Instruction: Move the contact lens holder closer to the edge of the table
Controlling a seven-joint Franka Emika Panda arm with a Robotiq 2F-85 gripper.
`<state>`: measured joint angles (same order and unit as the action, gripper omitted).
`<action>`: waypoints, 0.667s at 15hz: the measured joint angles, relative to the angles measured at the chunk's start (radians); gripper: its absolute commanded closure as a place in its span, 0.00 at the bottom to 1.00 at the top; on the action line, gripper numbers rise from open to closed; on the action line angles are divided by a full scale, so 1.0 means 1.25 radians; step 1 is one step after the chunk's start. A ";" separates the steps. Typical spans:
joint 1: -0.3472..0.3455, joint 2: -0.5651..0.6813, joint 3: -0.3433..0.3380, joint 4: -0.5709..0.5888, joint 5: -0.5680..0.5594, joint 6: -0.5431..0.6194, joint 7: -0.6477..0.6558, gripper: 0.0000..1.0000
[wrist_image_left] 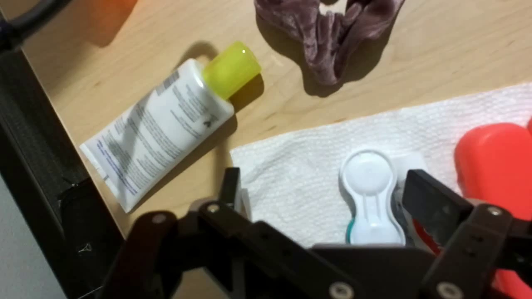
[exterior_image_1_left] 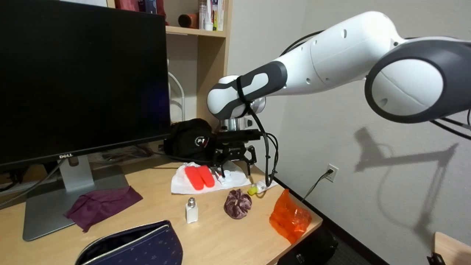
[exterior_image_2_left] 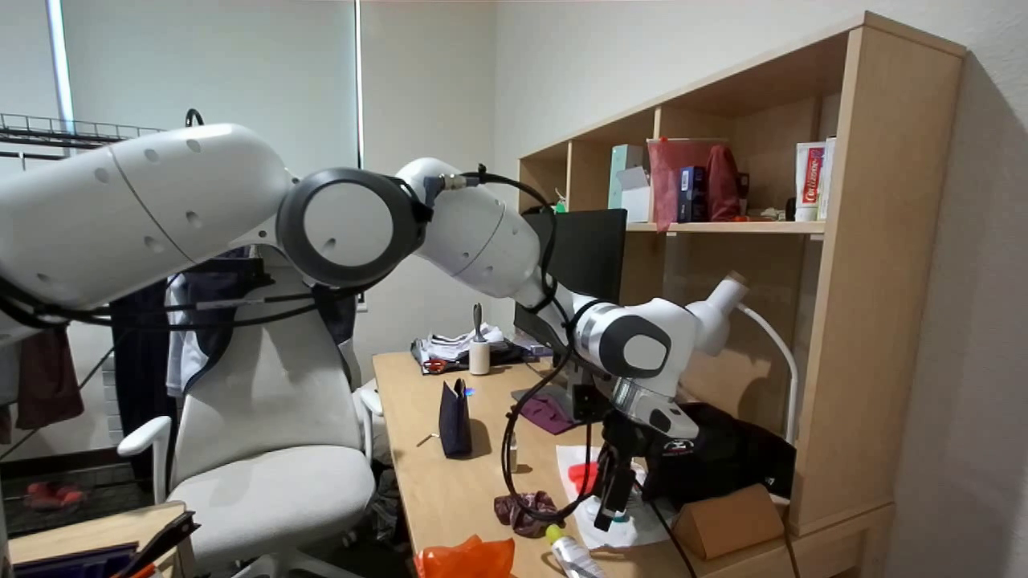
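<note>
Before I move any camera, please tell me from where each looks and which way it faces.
In an exterior view: higher than the table, facing the monitor and shelf; arm and gripper extend from the right.
In an exterior view: near the end with the orange plastic, facing along the table; arm and gripper extend from the left.
In the wrist view: beside the gripper, facing down at the contact lens holder; fingers in the lower half.
Both exterior views share the scrunchie.
</note>
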<state>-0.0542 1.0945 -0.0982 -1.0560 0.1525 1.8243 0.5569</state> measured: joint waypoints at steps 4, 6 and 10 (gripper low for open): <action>-0.009 0.000 -0.003 0.000 0.000 0.000 0.003 0.00; -0.009 0.001 -0.005 0.000 0.000 0.000 0.003 0.00; -0.009 0.001 -0.005 0.001 0.000 0.000 0.004 0.00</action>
<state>-0.0653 1.0958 -0.1041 -1.0549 0.1525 1.8244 0.5620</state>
